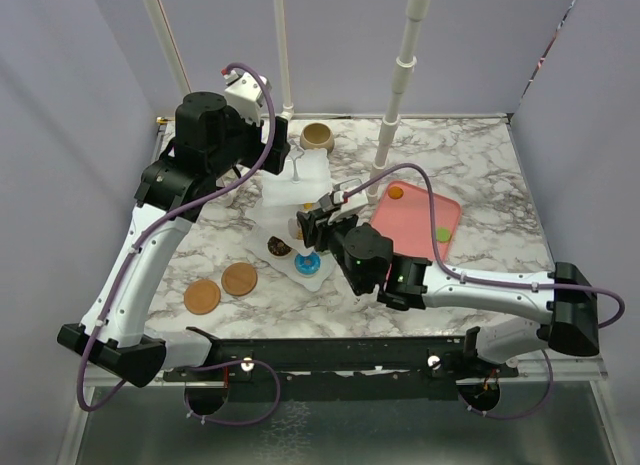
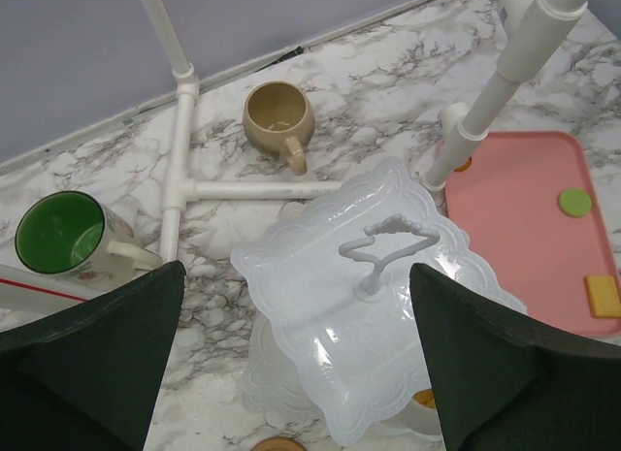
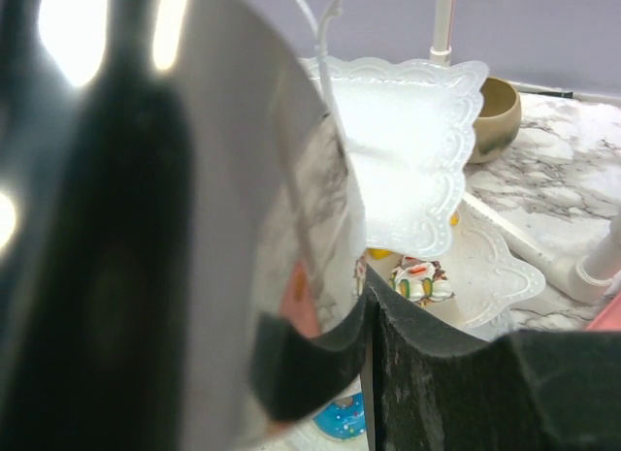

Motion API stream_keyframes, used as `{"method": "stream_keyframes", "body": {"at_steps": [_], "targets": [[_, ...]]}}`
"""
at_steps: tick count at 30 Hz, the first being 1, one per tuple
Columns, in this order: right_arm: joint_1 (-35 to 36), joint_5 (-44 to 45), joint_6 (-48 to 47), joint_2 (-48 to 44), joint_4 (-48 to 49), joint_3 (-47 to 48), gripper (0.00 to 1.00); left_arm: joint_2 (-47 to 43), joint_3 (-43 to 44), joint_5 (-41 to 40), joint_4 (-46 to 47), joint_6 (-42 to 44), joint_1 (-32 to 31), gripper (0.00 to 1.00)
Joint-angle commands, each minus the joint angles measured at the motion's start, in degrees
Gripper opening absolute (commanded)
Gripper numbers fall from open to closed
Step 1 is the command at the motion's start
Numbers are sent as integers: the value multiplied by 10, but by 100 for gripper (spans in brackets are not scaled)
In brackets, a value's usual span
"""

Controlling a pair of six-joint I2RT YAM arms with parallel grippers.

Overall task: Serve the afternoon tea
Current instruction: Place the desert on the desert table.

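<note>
We see the white three-tier stand of wavy square plates (image 2: 330, 306) standing near the middle of the marble-patterned bench (image 2: 388, 82). The left gripper (image 2: 296, 269) hovers above its top plate with the fingers spread wide and nothing between them. The right gripper (image 3: 369, 317) is at the stand's near side, its fingers partly closed on the shiny metal tongs (image 3: 223, 179), whose blade fills much of that wrist view. A small multicoloured toy pastry (image 3: 419, 281) sits on a lower plate. A blue-iced toy donut (image 1: 308, 264) and a chocolate toy donut (image 1: 278, 247) lie at the stand's near edge. The tan mug (image 2: 277, 116) stands behind the stand, and the green-lined mug (image 2: 53, 233) is off to its left. The flat pink rectangular tray (image 2: 524, 228) lies to the right, carrying a small green disc (image 2: 574, 201).
</note>
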Motion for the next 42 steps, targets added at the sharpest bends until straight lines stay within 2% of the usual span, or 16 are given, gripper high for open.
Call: {"method": "stream_keyframes", "body": {"at_steps": [1,10,17,27,42], "targets": [[2,-27,-18,28,54,22,20,-14,-5,0,-8,1,4,99],[-18,-26,-33,57,109,1,22,-20,-9,2,-9,1,4,99],[-32,-45,-14,60,104,-11,29,-19,-10,7,-8,3,4,99],[-32,-58,-3,50,85,-20,47,-20,-10,8,-8,1,3,99],[-31,-53,-4,20,62,-36,59,-19,-3,6,-3,-2,4,99]]}}
